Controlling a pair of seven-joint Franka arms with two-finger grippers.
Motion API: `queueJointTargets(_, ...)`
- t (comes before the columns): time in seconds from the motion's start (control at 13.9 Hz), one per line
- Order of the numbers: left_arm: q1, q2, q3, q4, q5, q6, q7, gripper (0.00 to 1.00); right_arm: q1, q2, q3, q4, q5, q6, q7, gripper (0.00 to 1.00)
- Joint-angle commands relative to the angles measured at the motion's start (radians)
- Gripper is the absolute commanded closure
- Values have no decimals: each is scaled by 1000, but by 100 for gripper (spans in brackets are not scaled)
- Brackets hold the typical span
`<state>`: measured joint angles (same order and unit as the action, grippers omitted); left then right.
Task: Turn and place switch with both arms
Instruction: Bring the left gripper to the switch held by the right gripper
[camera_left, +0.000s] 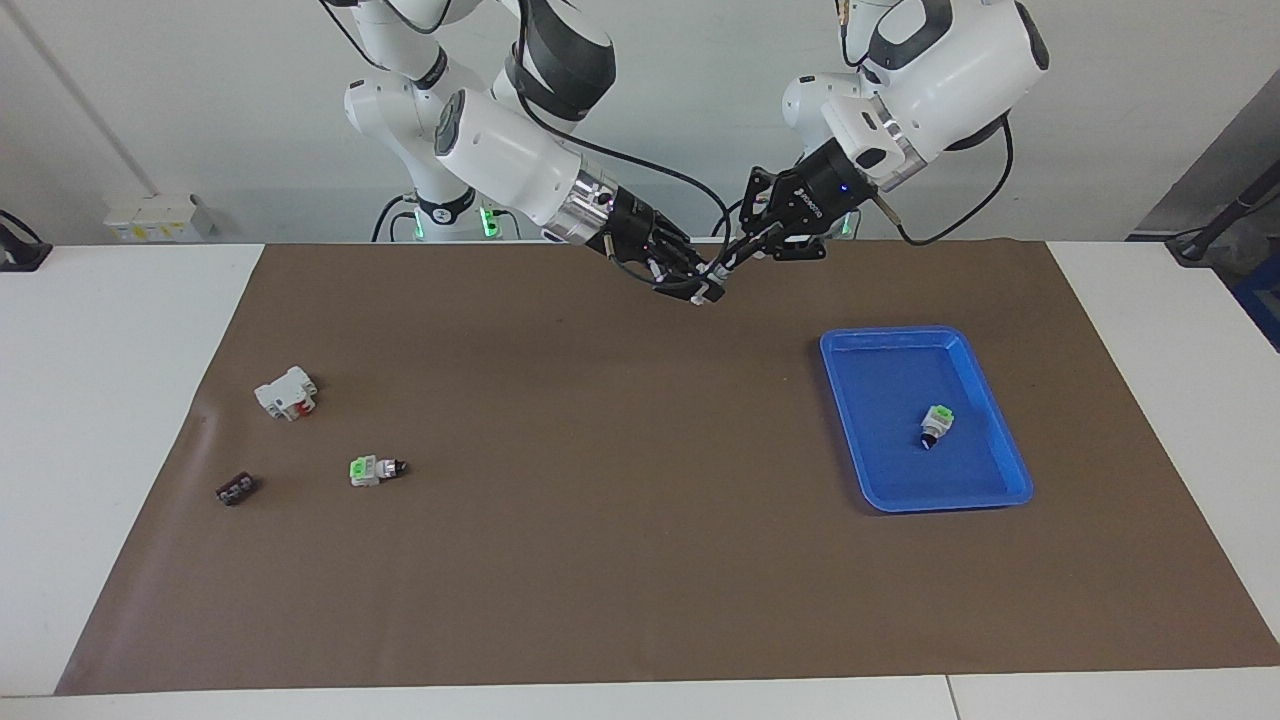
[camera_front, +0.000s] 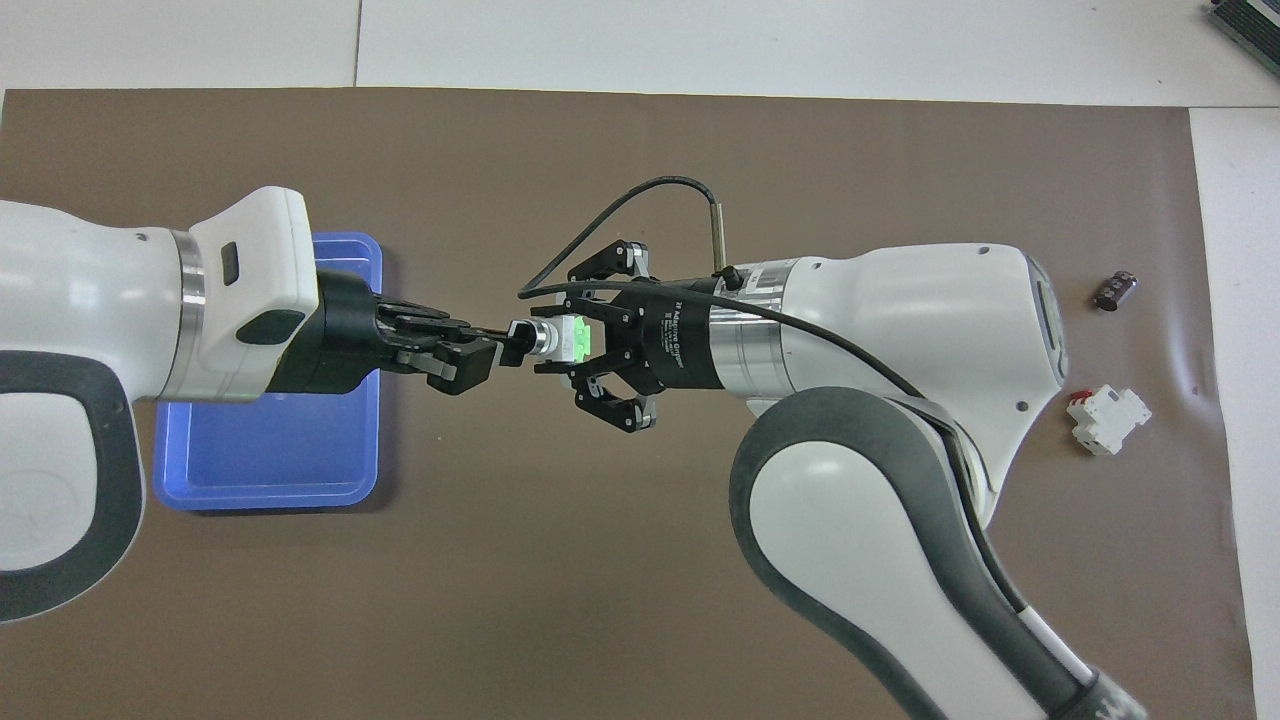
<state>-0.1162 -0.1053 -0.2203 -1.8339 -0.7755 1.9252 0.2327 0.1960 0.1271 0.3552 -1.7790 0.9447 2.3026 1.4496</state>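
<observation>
Above the brown paper mat (camera_left: 640, 560), at the robots' end, both glossy white arms meet over its middle; the right gripper (camera_front: 572, 338) is clamped on the small white-grey block switch (camera_front: 562, 338) with its bright green tab up, while the left gripper (camera_front: 508, 347) has its black fingers pinched onto the switch's dark knob end; farther out, a smooth blue plastic tray (camera_left: 985, 385) with rounded corners holds a second switch (camera_left: 936, 424).

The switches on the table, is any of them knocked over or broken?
Nothing looks broken. One switch lies on its side on the brown mat near the white block; another sits in the blue tray. A third is held in the air between both tools.
</observation>
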Motion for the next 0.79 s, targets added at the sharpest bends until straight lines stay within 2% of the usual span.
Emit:
queueJointTargets(0.0, -31, -25, 7, -22, -22, 28, -146, 100, -1, -6, 10, -5, 23, 20, 0, 100)
queueJointTargets(0.22, -31, -25, 7, -22, -22, 21, -247, 100, 0, -6, 10, -5, 23, 20, 0, 100)
queueJointTargets(0.72, -33, -28, -21, -24, -8, 9, -702, 100, -1, -6, 10, -5, 23, 20, 5, 100)
